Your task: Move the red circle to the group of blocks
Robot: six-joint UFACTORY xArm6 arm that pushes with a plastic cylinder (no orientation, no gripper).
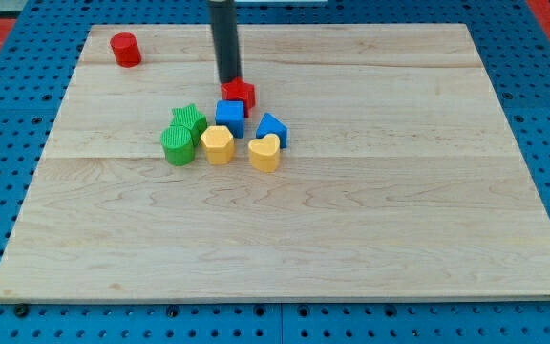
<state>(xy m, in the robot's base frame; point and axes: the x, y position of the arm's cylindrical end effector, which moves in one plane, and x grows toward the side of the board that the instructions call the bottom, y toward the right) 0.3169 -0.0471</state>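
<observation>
The red circle [125, 49] stands alone in the surface's [351, 239] top-left corner, near both the top edge and the left edge, with bare wood on its right side and below it. It is well apart from the other blocks.

Going rightward, the group sits a little left of the middle, in the upper half of the board. Its leftmost pieces are two green blocks pressed together: a green cylinder-like block [177, 145] in front and a green star-like block [190, 120] just behind it. Just beside them on the right is a yellow block [218, 144] with a faceted outline, and behind that a blue cube [229, 117]. Above the cube is a red block [240, 93], its exact shape hard to make out. Further right come a yellow heart [264, 152] at the group's lower edge and a blue triangle-like block [272, 128] just above it.

My tip [229, 80] rests at the red block's upper left side, touching or nearly so, with the rod rising straight to the view's top. The arm has no hand, so no open or closed state applies.

Right of the group the surface is open all the way to the right edge, and the whole lower half down to the bottom edge is free. A clear strip of wood runs between the red circle and the group.
</observation>
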